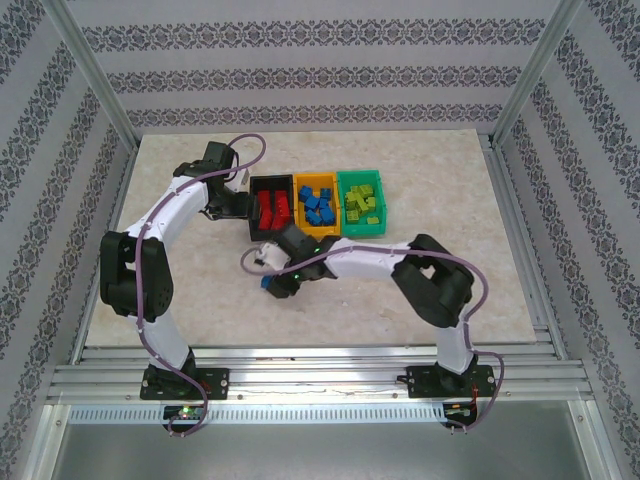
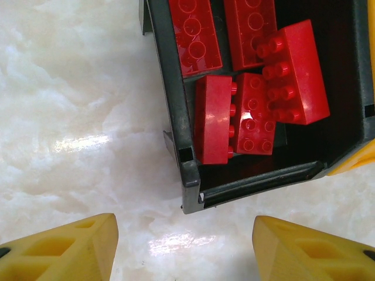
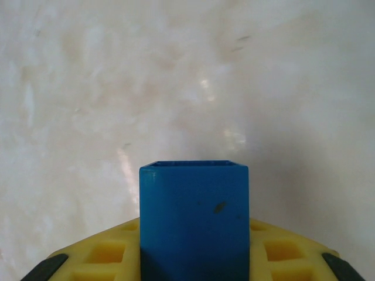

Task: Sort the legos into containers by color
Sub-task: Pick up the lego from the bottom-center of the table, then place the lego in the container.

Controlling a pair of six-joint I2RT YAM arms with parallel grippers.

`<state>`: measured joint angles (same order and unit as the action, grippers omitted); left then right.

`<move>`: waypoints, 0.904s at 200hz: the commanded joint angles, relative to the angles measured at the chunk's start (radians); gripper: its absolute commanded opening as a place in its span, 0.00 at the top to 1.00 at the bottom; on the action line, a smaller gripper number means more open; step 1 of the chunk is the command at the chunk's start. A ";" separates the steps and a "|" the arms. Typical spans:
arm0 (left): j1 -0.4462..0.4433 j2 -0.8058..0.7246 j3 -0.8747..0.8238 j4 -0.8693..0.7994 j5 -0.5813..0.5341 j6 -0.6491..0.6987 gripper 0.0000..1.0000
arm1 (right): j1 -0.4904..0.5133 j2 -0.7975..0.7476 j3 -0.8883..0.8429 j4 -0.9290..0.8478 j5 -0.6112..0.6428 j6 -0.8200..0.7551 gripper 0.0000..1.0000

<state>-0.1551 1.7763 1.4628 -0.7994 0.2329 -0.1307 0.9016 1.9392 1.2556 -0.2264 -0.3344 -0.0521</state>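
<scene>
We clamp a small blue plastic brick (image 3: pixel 193 216) in right fingers (image 3: pixel 105 253), orange-yellow plastic bin (image 1: pixel 315 177) close beyond; left fingers (image 2: pixel 64 246) spread empty.

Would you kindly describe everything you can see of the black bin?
The black bin is a small open-topped rectangular box, seemingly moulded dark plastic, with a thin rim and notched corners. It stands upright on the pale marbled table, leftmost of three, its right side close against the orange-yellow bin. Inside lie red bricks, some studs-up, two on their sides. The open left pincer hovers by one corner without touching it.
</scene>
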 commanded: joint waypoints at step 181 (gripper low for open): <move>0.011 0.012 0.032 -0.041 0.003 0.019 0.38 | -0.451 0.076 0.314 0.008 0.151 0.220 0.49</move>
<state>-0.1551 1.7798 1.4647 -0.8013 0.2352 -0.1303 0.4511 2.0327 1.5879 -0.2020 -0.2020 0.1734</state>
